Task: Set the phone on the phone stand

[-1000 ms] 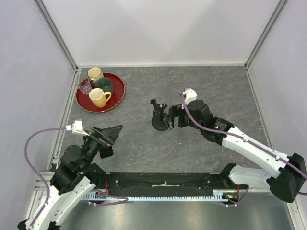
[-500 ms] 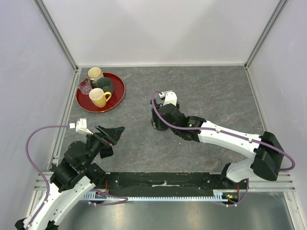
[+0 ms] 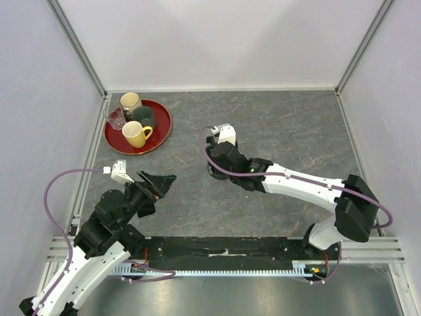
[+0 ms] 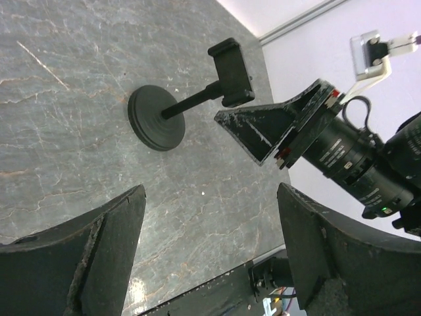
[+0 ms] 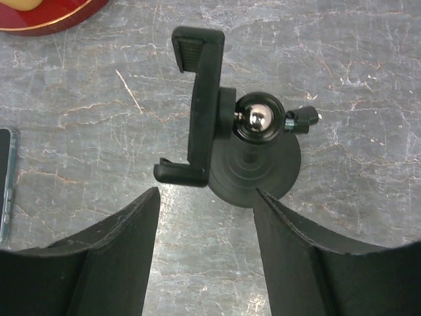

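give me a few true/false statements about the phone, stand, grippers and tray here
1. The clamp of the phone stand is empty. True.
2. The right gripper is shut on the stand. False: its jaws stand open, gripping nothing.
3. The phone lies on the table. True.
4. The left gripper holds the phone. False: it is open and empty.
5. The red tray carries one mug. False: three mugs and a glass.

a red tray [image 3: 164,129] holds a yellow mug [image 3: 134,133], cream mug [image 3: 130,102], dark mug [image 3: 144,117] and glass [image 3: 117,119].
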Controlling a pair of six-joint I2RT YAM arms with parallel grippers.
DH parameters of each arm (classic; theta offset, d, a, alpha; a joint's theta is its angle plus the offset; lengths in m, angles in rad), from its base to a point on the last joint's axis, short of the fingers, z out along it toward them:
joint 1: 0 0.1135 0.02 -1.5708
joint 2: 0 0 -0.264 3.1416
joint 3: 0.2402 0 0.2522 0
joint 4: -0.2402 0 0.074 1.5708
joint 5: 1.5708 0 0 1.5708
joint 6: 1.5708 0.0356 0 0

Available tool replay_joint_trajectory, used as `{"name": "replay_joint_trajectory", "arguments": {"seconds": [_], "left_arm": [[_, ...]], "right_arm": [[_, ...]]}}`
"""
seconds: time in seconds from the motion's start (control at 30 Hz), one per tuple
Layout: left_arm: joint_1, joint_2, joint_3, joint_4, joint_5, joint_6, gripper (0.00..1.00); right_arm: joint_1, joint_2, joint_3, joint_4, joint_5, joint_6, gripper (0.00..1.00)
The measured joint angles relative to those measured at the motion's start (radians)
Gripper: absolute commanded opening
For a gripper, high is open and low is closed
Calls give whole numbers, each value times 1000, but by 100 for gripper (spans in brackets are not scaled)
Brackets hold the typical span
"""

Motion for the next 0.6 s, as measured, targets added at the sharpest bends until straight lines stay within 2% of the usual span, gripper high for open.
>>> {"name": "replay_joint_trajectory", "arguments": {"seconds": [0.27,0.33,0.47,0.57,0.6], "left_arm": [[0,22,-17,13,16,-6,84],[0,22,-17,16,20,-6,84],[0,22,-19,19,28,-7,84],[0,22,-18,18,30,-8,83],[0,22,-18,18,30,-8,83]], "right_arm": [[0,27,54,6,-1,-28,64],[0,34,65,8,-1,-34,61],[0,35,71,8,3,-50,45],[0,38,71,8,6,-72,31],[0,40,71,8,10,-79,24]]}}
